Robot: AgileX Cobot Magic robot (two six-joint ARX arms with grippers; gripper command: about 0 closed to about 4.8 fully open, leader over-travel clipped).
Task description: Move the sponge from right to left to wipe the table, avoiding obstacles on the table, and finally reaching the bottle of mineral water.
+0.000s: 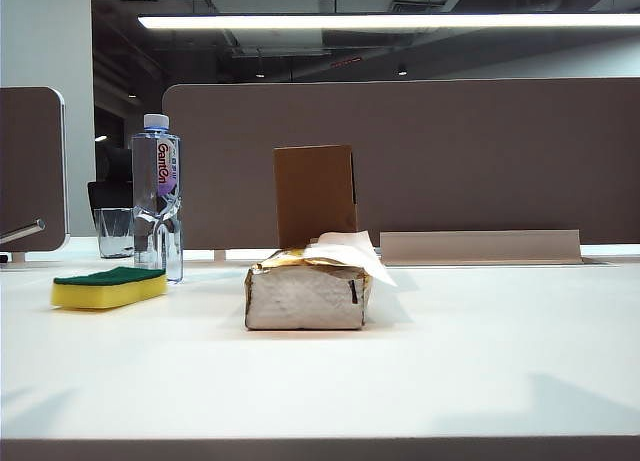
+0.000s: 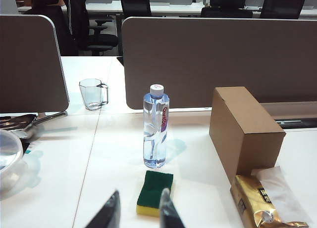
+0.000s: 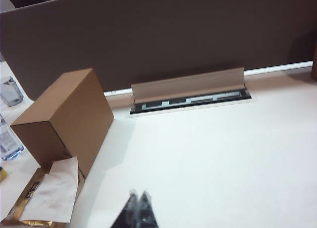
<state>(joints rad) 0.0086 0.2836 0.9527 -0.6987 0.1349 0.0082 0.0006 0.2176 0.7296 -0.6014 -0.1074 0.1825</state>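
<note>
Yellow sponge [image 2: 155, 193] lies beyond left gripper's [image 2: 141, 212] parted jaws; right gripper [image 3: 138, 203] closed.

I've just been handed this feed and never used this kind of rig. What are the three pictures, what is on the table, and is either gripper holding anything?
It is a robot with two arms, each ending in a two-finger gripper. One picture looks across the white table from a fixed camera; the other two come from cameras on the wrists. On the table: a yellow sponge with a green top beside a clear water bottle with a white cap, a glass cup behind, a gold tissue pack and a brown cardboard box. The left gripper hangs above the sponge, fingers apart, holding nothing. The right gripper is shut and empty.
</note>
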